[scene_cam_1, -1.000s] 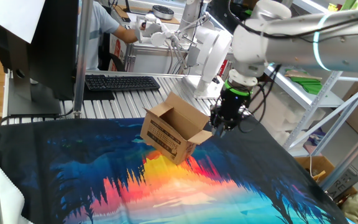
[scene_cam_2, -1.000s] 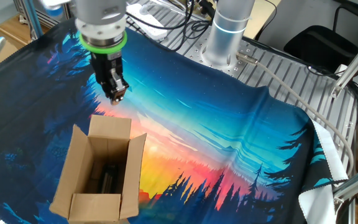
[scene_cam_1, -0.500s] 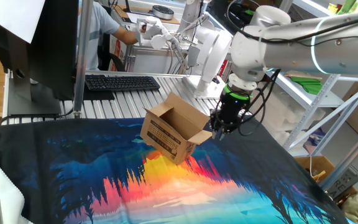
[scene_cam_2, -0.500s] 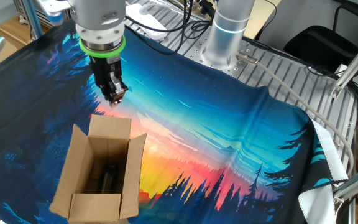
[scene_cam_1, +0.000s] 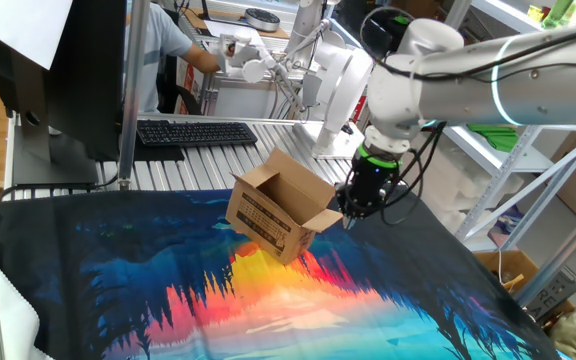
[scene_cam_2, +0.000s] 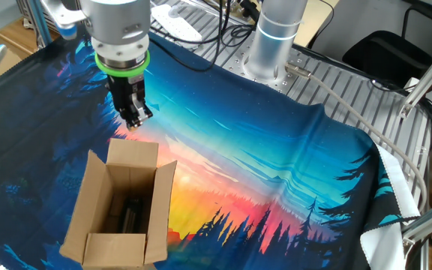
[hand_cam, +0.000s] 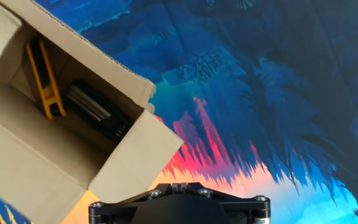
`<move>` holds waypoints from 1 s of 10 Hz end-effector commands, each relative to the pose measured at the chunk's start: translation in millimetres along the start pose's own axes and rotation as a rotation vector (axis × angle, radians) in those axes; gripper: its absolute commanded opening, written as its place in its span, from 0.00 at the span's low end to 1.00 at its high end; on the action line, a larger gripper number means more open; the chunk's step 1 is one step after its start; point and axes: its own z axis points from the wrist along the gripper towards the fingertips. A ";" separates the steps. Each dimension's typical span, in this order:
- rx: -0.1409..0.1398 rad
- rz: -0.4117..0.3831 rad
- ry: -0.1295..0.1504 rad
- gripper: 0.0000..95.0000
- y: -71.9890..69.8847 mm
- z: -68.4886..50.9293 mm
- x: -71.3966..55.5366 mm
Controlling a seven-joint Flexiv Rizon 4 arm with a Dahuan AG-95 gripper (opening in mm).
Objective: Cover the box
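The small brown cardboard box (scene_cam_1: 273,215) stands open on the printed cloth, all flaps up, black print on its side. In the other fixed view the box (scene_cam_2: 122,202) shows a dark object inside. The hand view shows the box (hand_cam: 55,143) holding a yellow-handled tool (hand_cam: 44,79) and a black object (hand_cam: 98,112). My gripper (scene_cam_1: 348,218) hangs just beside the box's right flap, fingers together and empty. In the other fixed view the gripper (scene_cam_2: 135,121) is just above the far flap (scene_cam_2: 133,152).
The table is covered by a blue and orange forest-print cloth (scene_cam_2: 276,172). The arm reaches in from the right. A keyboard (scene_cam_1: 196,131) and a monitor (scene_cam_1: 63,70) lie behind the cloth. Metal shelving (scene_cam_1: 528,150) stands at the right.
The gripper has moved slightly, a little lower and closer to the box's flap. The box has not moved.
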 end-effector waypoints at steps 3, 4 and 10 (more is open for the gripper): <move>-0.014 0.023 -0.029 0.00 2.5 11.0 -1.5; -0.021 0.028 -0.026 0.00 2.9 10.7 -1.9; -0.039 0.134 -0.002 0.00 34.2 -12.2 -20.5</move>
